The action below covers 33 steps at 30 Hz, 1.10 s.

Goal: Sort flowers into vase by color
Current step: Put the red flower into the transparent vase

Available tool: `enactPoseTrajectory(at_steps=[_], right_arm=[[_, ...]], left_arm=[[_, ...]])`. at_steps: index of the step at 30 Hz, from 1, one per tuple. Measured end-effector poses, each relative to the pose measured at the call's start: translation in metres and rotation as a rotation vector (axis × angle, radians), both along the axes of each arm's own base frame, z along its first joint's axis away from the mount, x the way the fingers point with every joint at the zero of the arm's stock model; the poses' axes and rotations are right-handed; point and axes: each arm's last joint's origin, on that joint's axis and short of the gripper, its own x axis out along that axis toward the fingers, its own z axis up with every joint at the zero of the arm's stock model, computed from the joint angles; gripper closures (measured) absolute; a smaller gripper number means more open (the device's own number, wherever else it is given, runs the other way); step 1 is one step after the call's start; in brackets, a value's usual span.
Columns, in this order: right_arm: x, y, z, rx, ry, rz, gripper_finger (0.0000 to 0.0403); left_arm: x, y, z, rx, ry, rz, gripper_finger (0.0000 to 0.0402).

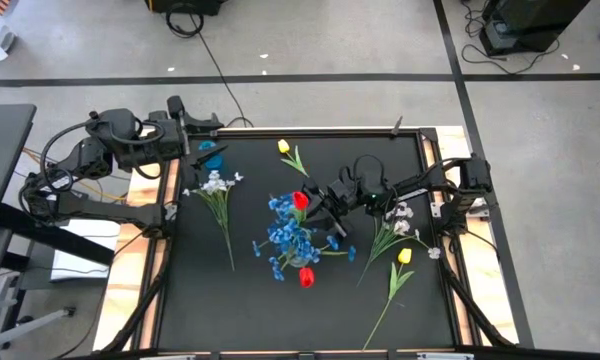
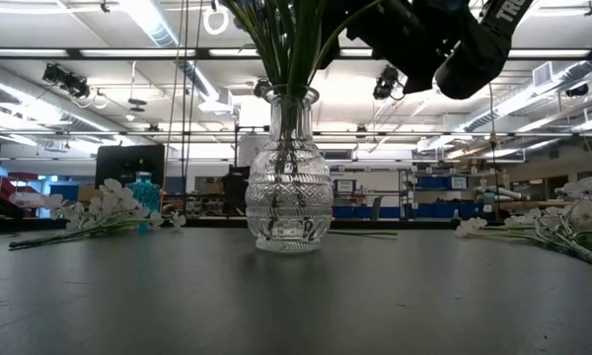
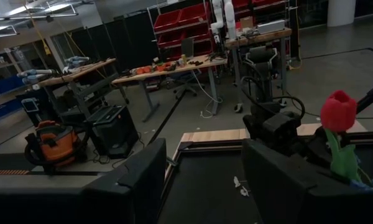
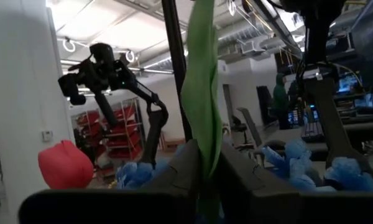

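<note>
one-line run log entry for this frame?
right tool: shut on red tulip stem above glass vase | left tool: open, parked at far-left corner | loose: yellow tulip, white sprig

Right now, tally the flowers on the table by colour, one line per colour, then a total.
Red tulips: 2
Yellow tulips: 2
White blossom sprigs: 2
Blue bunches: 1 cluster in the vase; separate stems cannot be told
Total: 7, counting the blue as one

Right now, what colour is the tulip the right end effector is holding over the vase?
Red; the tulip held by the right end effector shows best in the left wrist view.
</note>
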Motion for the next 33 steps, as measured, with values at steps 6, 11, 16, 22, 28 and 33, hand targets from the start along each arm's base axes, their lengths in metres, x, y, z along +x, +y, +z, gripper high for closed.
enactPoseTrajectory(at_steps=[6,11,16,22,28,33], right_arm=[[-0.002,-0.001,0.002,0.011,-0.007,0.061,0.0292],[-0.007,-0.009,0.005,0.003,-0.001,0.179,0.0240],[-0.008,-0.021,0.005,0.048,0.050,0.202,0.0193],[-0.010,-0.029,0.007,0.077,0.086,0.245,0.0157],[-0.007,-0.034,0.031,0.098,0.079,0.373,0.0151],[0.000,-0.032,0.045,0.078,0.091,0.421,0.0151]], left_arm=[[0.000,0.000,0.000,0.000,0.000,0.000,0.0186],[0.000,0.000,0.000,0.000,0.000,0.000,0.0186],[0.000,0.000,0.000,0.000,0.000,0.000,0.0186],[0.000,0.000,0.000,0.000,0.000,0.000,0.0186],[0.000,0.000,0.000,0.000,0.000,0.000,0.0186],[0.000,0.000,0.000,0.000,0.000,0.000,0.0186]])
